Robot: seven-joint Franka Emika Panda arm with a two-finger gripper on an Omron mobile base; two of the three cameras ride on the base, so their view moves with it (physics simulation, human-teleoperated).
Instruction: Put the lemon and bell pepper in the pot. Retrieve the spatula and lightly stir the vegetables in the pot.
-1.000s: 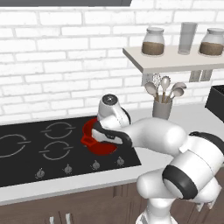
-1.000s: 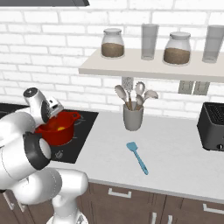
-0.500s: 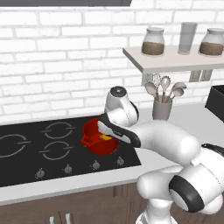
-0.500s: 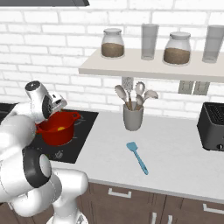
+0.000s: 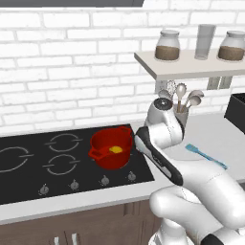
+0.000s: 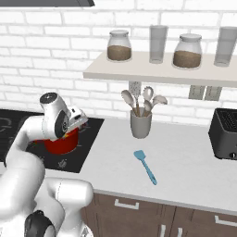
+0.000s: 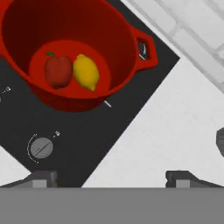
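Found lemon (image 7: 86, 72) and bell pepper (image 7: 57, 71) side by side in pot (image 7: 118, 26); gripper (image 7: 111, 177) spread wide, empty, freed for spatula (image 6: 145, 166) lying on counter (image 6: 185, 162)

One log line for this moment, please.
lemon, pepper: in pot | spatula: on counter | gripper: open, empty
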